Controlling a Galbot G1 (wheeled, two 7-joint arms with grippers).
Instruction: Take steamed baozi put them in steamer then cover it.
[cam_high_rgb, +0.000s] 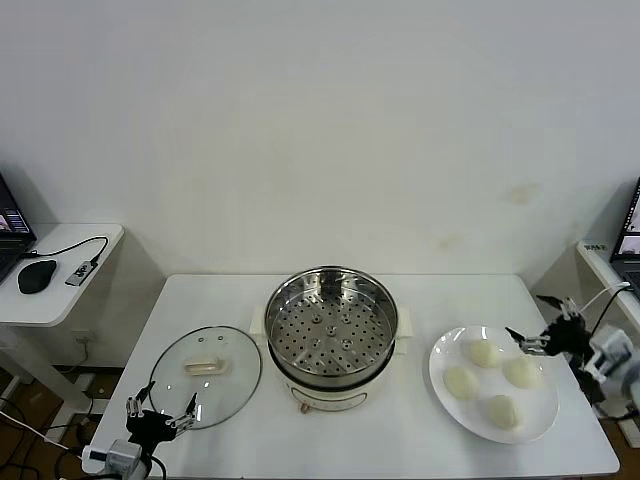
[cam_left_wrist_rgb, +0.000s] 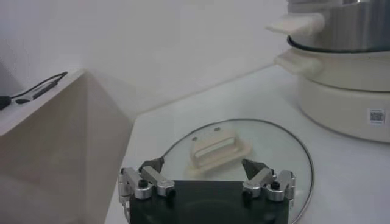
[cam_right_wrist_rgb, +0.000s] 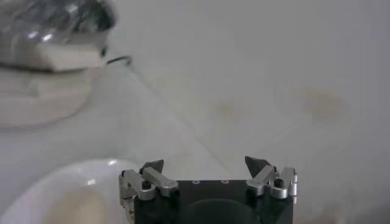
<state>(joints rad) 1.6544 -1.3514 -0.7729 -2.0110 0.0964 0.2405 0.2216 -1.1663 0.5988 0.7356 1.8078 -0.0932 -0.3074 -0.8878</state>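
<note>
Right hand (cam_high_rgb: 535, 320) open beside plate (cam_high_rgb: 445, 395)

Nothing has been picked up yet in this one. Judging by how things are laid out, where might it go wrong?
1. The four baozi sit close together on the white plate; the open right gripper at the plate's far edge could nudge a neighbour while closing on one.
2. The glass lid lies flat on the table, its handle low; the open left gripper at its near rim might slide it rather than grasp it.
</note>
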